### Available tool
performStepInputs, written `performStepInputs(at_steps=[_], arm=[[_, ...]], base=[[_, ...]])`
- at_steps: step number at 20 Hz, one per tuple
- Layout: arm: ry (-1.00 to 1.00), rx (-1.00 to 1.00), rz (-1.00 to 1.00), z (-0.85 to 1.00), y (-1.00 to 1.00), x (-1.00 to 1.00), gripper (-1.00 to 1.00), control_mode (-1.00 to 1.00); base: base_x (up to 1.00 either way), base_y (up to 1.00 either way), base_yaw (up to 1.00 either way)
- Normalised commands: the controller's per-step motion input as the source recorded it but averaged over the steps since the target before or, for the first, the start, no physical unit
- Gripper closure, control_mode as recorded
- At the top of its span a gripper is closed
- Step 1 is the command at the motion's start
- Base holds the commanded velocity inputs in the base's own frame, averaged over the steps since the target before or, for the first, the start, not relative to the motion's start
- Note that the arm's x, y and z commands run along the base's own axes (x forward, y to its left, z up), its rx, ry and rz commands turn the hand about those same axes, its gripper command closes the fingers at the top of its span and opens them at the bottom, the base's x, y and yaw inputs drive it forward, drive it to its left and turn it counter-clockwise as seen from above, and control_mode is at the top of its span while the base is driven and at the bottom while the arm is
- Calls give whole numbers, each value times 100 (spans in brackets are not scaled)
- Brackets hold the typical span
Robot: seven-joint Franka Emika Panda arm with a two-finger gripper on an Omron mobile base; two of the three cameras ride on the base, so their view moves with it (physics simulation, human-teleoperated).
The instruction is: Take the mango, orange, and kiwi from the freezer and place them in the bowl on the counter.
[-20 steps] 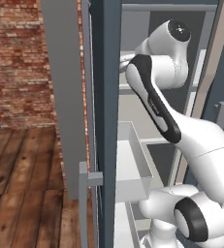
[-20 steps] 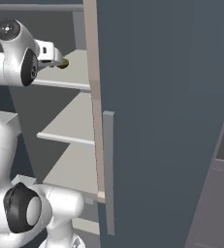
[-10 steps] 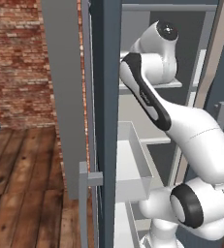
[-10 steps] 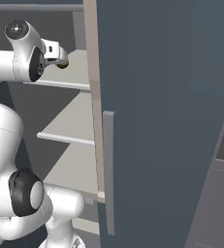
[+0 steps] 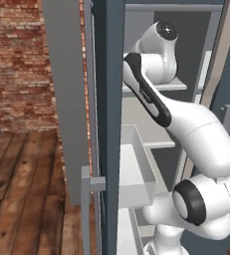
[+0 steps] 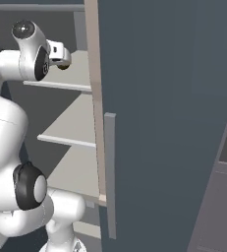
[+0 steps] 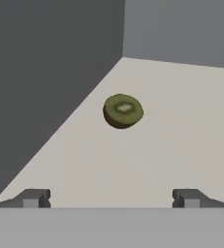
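Observation:
A halved kiwi, green cut face up and brown skin below, lies on the pale grey top shelf of the freezer, close to the dark left wall. My gripper is open, a short way back from the kiwi and angled down above the shelf, with nothing between its fingertips. In the right base view the gripper reaches in over the top shelf of the freezer. Mango, orange, bowl and counter are out of view.
The long dark blue-grey freezer door stands open beside the arm. A white pull-out drawer juts out below. Lower shelves sit under the hand. A brick wall and wooden floor lie to the left.
The arm has drawn more upright and the hand has moved a little further in over the top shelf. The gripper stays open.

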Motion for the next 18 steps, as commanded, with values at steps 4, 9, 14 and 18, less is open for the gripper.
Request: performStepInputs(at_steps=[4,9,14,18], arm=[[0,0,0,-14,2,14,-100,-100],[1,0,0,-6,8,31,-100,-100],[5,0,0,-4,8,48,-100,-100],[4,0,0,-10,4,45,-100,-100]], base=[[0,0,0],[0,0,0],[0,0,0],[0,0,0]])
